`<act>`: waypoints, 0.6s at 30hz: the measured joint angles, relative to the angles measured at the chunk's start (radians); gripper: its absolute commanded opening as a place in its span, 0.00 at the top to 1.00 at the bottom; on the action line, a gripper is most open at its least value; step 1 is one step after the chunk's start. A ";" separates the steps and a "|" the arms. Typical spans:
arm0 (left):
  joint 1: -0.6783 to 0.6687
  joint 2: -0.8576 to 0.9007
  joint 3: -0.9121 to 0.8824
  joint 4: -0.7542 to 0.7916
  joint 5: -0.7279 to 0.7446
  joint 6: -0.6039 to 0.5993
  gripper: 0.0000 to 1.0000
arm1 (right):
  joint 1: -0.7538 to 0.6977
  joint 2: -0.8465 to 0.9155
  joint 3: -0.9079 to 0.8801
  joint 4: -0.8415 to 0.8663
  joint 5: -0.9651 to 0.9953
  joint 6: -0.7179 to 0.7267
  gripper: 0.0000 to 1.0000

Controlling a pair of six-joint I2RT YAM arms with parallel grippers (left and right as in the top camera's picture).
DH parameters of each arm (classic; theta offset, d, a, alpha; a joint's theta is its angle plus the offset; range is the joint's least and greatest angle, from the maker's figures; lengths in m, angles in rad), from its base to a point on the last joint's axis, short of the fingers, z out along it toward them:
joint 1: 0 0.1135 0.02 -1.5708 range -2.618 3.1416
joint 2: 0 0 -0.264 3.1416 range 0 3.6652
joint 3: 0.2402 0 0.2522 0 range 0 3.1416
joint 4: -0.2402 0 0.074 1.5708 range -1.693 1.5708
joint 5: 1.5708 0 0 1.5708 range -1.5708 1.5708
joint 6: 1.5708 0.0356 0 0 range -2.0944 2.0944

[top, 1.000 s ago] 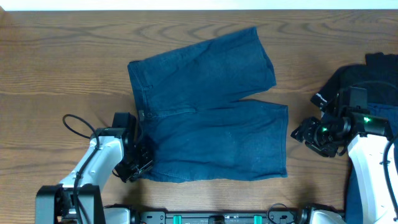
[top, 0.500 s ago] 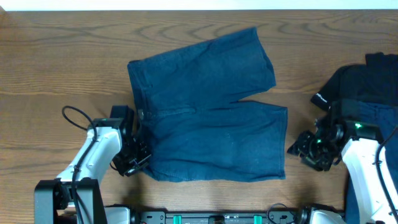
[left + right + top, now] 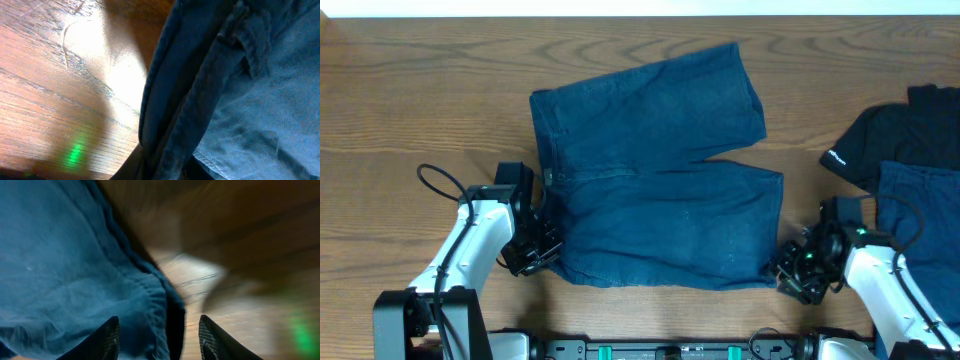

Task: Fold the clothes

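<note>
The dark blue denim shorts point(image 3: 660, 190) lie spread flat mid-table, waistband to the left and both legs pointing right. My left gripper point(image 3: 542, 252) is at the near left corner of the waistband. In the left wrist view that gripper point(image 3: 165, 172) is still partly open at a bunched fold of waistband point(image 3: 200, 100), next to a belt loop point(image 3: 252, 50). My right gripper point(image 3: 786, 277) is at the near leg's outer hem corner. Seen from the right wrist, the gripper point(image 3: 160, 337) stands open, and the hem edge point(image 3: 150, 295) lies between its fingers point(image 3: 111, 335).
A black garment with a small white mark point(image 3: 890, 135) lies at the right edge, with another blue garment point(image 3: 920, 200) partly over it, just behind the right arm. A cable loop point(image 3: 435, 185) sticks out by the left arm. Bare wooden table point(image 3: 420, 100) surrounds the shorts.
The right gripper has come toward the near edge and left, from beside the black garment to the near leg's hem corner. The left gripper has partly closed at the waistband corner.
</note>
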 measured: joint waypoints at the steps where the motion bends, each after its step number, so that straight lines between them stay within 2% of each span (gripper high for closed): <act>1: 0.000 0.000 0.000 0.000 0.000 0.000 0.83 | 0.011 0.000 -0.011 0.010 -0.010 0.009 0.59; 5: 0.000 0.000 0.000 0.000 0.000 0.004 0.83 | 0.050 0.000 -0.035 0.024 -0.028 0.041 0.99; 11: 0.000 0.000 0.000 -0.009 0.001 0.016 0.85 | 0.058 0.000 -0.010 -0.010 0.005 0.059 0.99; 18: 0.000 -0.035 0.052 -0.137 0.062 0.054 0.87 | 0.058 0.001 0.271 -0.173 0.083 -0.011 0.99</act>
